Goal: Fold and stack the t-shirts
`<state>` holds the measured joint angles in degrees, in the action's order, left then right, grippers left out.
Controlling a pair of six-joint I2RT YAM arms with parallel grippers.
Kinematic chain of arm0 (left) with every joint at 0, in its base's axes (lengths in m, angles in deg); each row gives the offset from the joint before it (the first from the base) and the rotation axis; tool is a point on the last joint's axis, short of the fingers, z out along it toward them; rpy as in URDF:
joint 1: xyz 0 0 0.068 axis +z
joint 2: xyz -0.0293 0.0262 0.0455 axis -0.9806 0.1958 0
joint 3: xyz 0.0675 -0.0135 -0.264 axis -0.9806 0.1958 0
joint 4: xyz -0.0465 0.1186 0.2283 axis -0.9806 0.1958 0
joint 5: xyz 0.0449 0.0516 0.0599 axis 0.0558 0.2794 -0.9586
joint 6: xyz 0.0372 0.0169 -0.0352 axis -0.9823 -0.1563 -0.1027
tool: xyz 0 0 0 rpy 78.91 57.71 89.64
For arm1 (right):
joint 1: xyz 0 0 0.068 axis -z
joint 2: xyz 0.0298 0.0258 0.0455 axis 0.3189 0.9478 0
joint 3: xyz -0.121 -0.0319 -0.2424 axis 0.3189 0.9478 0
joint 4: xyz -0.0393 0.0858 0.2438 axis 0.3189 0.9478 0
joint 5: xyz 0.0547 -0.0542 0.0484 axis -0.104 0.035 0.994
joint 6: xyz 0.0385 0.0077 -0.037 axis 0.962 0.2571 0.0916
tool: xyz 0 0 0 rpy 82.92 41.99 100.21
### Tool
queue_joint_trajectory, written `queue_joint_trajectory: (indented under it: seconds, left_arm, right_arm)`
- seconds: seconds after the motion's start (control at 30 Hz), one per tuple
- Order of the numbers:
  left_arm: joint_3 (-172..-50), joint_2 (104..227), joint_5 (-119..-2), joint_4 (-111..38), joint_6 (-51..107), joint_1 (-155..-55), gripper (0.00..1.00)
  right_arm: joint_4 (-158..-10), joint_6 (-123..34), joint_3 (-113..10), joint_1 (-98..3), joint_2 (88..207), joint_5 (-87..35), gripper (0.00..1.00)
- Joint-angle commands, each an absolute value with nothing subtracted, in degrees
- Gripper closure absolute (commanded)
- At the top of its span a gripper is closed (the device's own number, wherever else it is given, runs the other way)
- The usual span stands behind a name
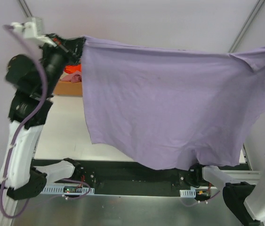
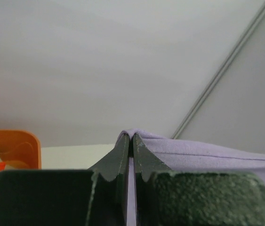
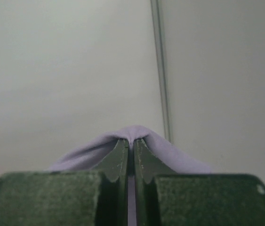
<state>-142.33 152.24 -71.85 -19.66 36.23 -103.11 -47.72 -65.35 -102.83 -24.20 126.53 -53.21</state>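
A large lavender t-shirt (image 1: 170,103) hangs spread in the air between my two arms, hiding most of the table behind it. My left gripper (image 1: 78,44) is shut on its upper left corner; in the left wrist view the cloth (image 2: 207,153) folds over the closed fingertips (image 2: 123,150) of that gripper (image 2: 131,137). My right gripper (image 3: 131,141) is shut on the upper right corner, at the right edge of the top view, with lavender cloth (image 3: 90,150) draped over its tips. An orange-red t-shirt (image 1: 72,69) peeks out beside the left arm.
An orange plastic tub (image 2: 14,148) with cloth inside stands at the back left; its edge (image 1: 68,88) shows beside the hanging shirt. A strip of white table (image 1: 61,132) shows at the left. Frame posts (image 1: 247,23) rise at the back corners.
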Motion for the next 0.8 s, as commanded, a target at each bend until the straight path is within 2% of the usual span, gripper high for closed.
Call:
queue_joint_trajectory:
  seconds: [0.0, 0.17, 0.43, 0.6, 0.77]
  left_arm:
    - [-143.1, 166.4, -80.3, -19.8, 34.9, -103.1, 1.00]
    - [-151.1, 190.1, -84.9, -19.9, 30.0, -103.0, 1.00]
    - [-167.3, 221.5, -81.6, -20.0, 29.8, -102.8, 1.00]
    - [-173.0, 231.1, -77.3, -20.4, 32.3, -100.9, 1.00]
    - [-172.4, 232.5, -73.7, -21.3, 33.6, -98.8, 1.00]
  right_arm:
    - [-56.3, -73.5, -89.1, -23.8, 132.9, -64.5, 1.00]
    - [-61.3, -74.7, -76.3, -20.7, 144.0, -62.9, 1.00]
    - [-62.8, -65.5, -72.5, -17.5, 166.6, -54.4, 0.98]
    - [-58.3, -63.3, -77.5, -17.2, 179.9, -52.5, 0.98]
    - [-57.5, -61.9, -78.3, -17.2, 183.4, -50.3, 0.98]
